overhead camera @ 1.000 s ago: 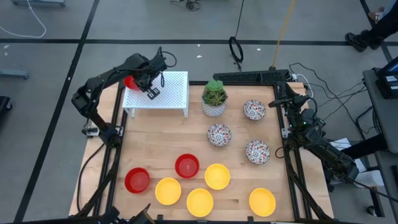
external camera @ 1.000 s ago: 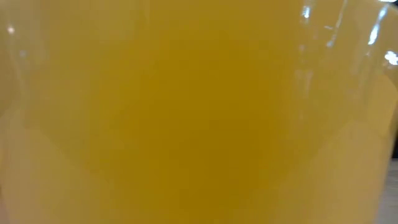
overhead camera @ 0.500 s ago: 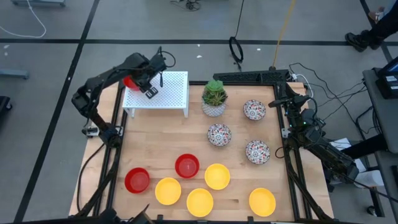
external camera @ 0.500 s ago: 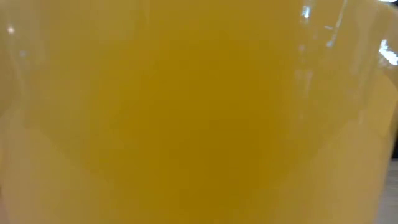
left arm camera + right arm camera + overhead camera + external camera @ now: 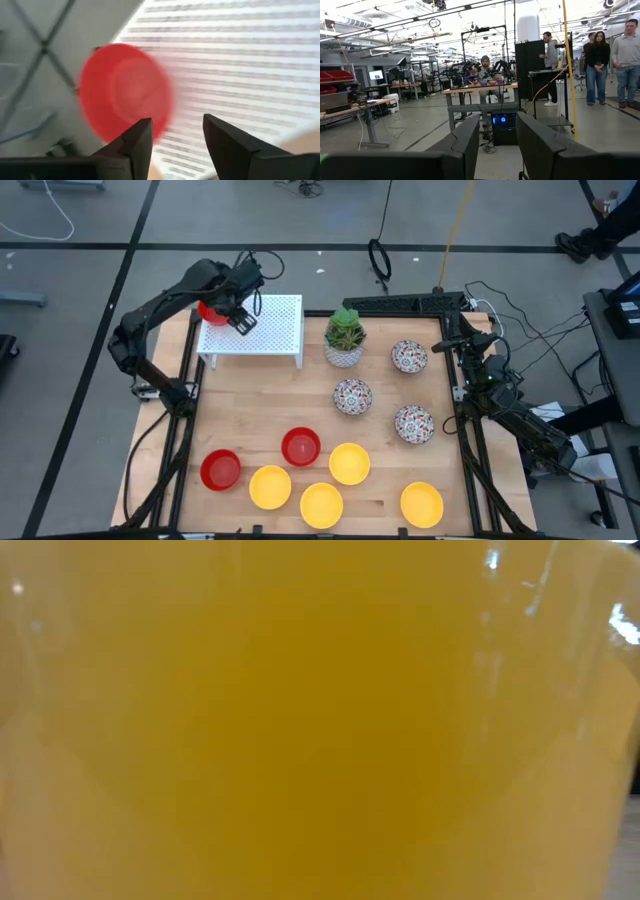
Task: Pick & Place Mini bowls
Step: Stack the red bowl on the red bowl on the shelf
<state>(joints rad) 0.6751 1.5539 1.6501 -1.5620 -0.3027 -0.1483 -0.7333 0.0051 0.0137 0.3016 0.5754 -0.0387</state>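
Note:
A red mini bowl (image 5: 122,90) sits at the far-left corner of the white perforated shelf (image 5: 265,330). My left gripper (image 5: 175,127) hovers open just above it, and nothing lies between its fingers. In the high view the same bowl (image 5: 209,310) peeks out beside that gripper (image 5: 243,318). On the table lie two red bowls (image 5: 220,469), several yellow bowls (image 5: 349,463) and three patterned bowls (image 5: 352,396). One yellow bowl (image 5: 320,720) fills the low view. My right gripper (image 5: 497,130) waits open at the table's right edge (image 5: 465,340).
A white pot with a green plant (image 5: 344,337) stands right of the shelf, at the back. The bowls crowd the near half and the right middle of the table. Bare wood (image 5: 250,405) lies between the shelf and the near bowls. People stand in the room beyond.
My left gripper has risen a little and drawn back toward the table's far edge, above the shelf's far-left corner. The red bowl stays where it was on the shelf.

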